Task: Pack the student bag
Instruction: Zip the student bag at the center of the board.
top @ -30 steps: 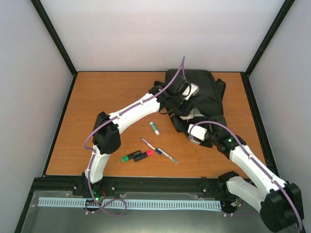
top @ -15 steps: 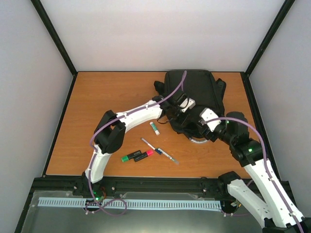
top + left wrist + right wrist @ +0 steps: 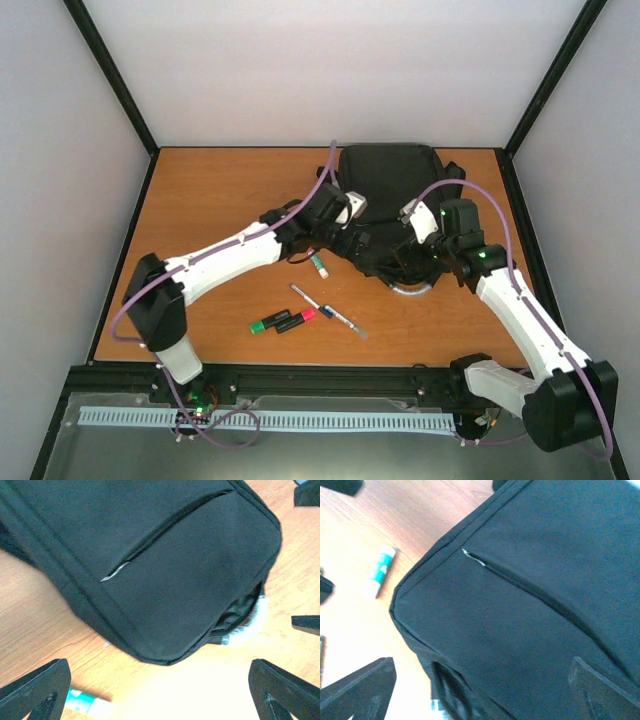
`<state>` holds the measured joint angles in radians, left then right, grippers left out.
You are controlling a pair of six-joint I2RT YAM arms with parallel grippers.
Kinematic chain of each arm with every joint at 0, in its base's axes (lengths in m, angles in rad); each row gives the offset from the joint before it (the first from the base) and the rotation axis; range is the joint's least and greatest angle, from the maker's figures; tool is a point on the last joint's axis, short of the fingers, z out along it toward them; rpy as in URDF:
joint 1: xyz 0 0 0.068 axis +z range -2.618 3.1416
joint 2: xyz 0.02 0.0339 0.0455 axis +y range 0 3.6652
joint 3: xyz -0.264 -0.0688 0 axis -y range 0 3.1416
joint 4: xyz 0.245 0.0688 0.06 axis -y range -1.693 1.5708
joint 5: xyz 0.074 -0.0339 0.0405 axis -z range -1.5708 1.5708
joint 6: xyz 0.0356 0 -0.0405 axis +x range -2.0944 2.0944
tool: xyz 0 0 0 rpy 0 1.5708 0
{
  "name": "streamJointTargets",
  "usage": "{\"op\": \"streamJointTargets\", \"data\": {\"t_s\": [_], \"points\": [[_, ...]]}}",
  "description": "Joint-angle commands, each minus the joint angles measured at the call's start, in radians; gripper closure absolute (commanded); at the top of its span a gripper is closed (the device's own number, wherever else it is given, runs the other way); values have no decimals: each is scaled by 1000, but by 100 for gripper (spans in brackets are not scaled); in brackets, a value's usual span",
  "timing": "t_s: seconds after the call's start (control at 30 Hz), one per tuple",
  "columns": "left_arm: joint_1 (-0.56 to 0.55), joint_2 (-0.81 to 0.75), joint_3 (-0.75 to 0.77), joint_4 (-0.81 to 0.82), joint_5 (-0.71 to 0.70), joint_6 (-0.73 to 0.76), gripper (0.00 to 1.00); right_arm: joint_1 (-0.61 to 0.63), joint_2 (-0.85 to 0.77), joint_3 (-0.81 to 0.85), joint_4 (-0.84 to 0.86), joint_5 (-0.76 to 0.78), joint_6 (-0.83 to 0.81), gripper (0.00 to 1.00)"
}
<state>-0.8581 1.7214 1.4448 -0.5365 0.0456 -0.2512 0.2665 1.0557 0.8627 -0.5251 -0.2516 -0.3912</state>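
The student bag (image 3: pixel 388 190) is a black backpack lying flat at the back right of the table, front zip pocket facing up. My left gripper (image 3: pixel 345 238) hovers at its near left corner, open and holding nothing. In the left wrist view the student bag (image 3: pixel 175 555) fills the top, with my left gripper (image 3: pixel 160 700) over bare wood just short of it. On the bag's near right side my right gripper (image 3: pixel 408 258) is open too. From the right wrist, the student bag (image 3: pixel 545 605) lies under my right gripper (image 3: pixel 480 695). A grey loop (image 3: pixel 410 288) pokes out at its near edge.
A glue stick (image 3: pixel 318 264) lies just left of the bag, also seen as the glue stick (image 3: pixel 85 702) and the glue stick (image 3: pixel 380 570). Nearer me lie a green highlighter (image 3: pixel 268 323), a pink highlighter (image 3: pixel 297 319) and a pen (image 3: pixel 327 310). Black frame posts edge the table.
Both grippers opened and let go of the bag's fabric. The bag settled flat. My left arm drew back to the left and my right arm rose beside the bag.
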Motion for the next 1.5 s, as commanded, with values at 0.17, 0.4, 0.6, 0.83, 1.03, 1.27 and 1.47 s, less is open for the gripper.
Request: {"op": "streamJointTargets", "data": {"t_s": [0.17, 0.4, 0.6, 0.83, 1.03, 1.27, 1.47], "points": [[4, -264, -353, 237, -171, -52, 0, -5, 98, -10, 7, -106, -24, 13], [9, -431, -485, 334, -439, -114, 0, -6, 72, -34, -1, -110, -30, 13], [66, -67, -177, -109, -694, -269, 0, -5, 58, -36, -7, -130, -35, 14], [102, -10, -295, 278, -389, -122, 1, -5, 119, -17, -34, -107, -17, 26], [113, 91, -257, 293, -276, -45, 36, -11, 199, 29, -37, -59, 19, 33], [140, 98, -331, 447, -39, 78, 51, -22, 380, 222, -94, -84, 38, 40], [141, 85, -350, 432, 93, 146, 49, -95, 594, 321, -74, -117, 70, 47]]}}
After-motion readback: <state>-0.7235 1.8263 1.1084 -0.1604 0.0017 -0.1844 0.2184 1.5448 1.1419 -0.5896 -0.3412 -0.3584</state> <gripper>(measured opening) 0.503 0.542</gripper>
